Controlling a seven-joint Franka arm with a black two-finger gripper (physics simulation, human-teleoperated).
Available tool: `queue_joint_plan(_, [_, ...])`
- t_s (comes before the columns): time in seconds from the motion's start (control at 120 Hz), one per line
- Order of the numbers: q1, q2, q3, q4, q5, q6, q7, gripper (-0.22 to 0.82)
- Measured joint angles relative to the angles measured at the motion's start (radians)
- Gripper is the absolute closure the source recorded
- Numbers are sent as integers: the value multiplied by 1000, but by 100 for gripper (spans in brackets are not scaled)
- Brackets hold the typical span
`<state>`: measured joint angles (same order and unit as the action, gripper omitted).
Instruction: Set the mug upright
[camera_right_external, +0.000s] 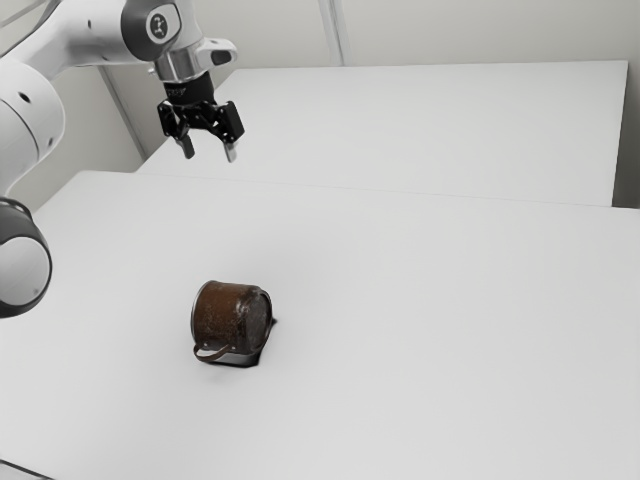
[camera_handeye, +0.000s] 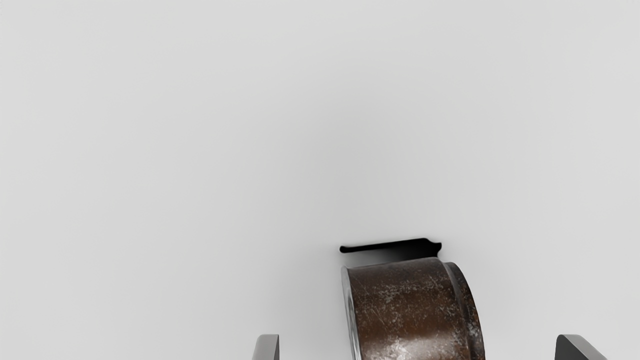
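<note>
A rusty brown mug (camera_right_external: 228, 318) lies on its side on the white table in the exterior view, its base facing the exterior view's right and its handle low at the rim side. High above the table, up and to the exterior view's left of the mug, is my gripper (camera_right_external: 210, 153), fingers apart. In the wrist view the mug (camera_handeye: 412, 310) shows beyond and between the tips of my open gripper (camera_handeye: 417, 347), touched by neither; part of it is cut off there, and its handle is hidden.
The white table (camera_right_external: 430, 330) extends around the mug, with a dark shadow beside it. Behind stands another white surface (camera_right_external: 420, 130), near pale walls. The arm's links occupy the exterior view's upper left.
</note>
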<state>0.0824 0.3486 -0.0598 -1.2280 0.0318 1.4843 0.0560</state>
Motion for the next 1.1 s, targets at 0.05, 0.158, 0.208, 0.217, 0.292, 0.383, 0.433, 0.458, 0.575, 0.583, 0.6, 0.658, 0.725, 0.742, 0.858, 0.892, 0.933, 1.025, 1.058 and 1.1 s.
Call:
queue_joint_plan(0.05, [0,0,0,0,0,1,1,0])
queue_joint_plan(0.158, [5,1,0,-4,-1,2,3,0])
queue_joint_plan(0.208, [3,-17,2,-33,-1,9,4,0])
queue_joint_plan(0.217, [4,-25,3,-45,-1,14,4,0])
queue_joint_plan(0.292, [8,-130,12,-200,-7,73,5,0])
queue_joint_plan(0.383, [1,-245,15,-376,-24,151,6,0])
queue_joint_plan(0.433, [-4,-295,22,-465,-38,200,6,0])
queue_joint_plan(0.458, [-21,-316,43,-507,-59,221,7,0])
queue_joint_plan(0.575, [-89,-418,140,-709,-178,305,13,0])
queue_joint_plan(0.583, [-89,-424,146,-722,-186,312,14,0])
queue_joint_plan(0.6, [-89,-436,157,-746,-201,324,17,0])
queue_joint_plan(0.658, [-61,-473,197,-827,-262,369,33,0])
queue_joint_plan(0.725, [-43,-495,239,-898,-322,419,58,0])
queue_joint_plan(0.742, [-42,-499,248,-913,-338,432,67,0])
queue_joint_plan(0.858, [-47,-506,289,-994,-452,522,147,0])
queue_joint_plan(0.892, [-48,-505,300,-1018,-486,546,174,0])
queue_joint_plan(0.933, [-48,-503,311,-1041,-527,573,209,0])
queue_joint_plan(1.025, [-49,-493,328,-1086,-616,618,285,0])
queue_joint_plan(1.058, [-48,-489,331,-1102,-642,633,312,0])
queue_joint_plan(1.1, [-45,-480,334,-1116,-668,648,345,0])
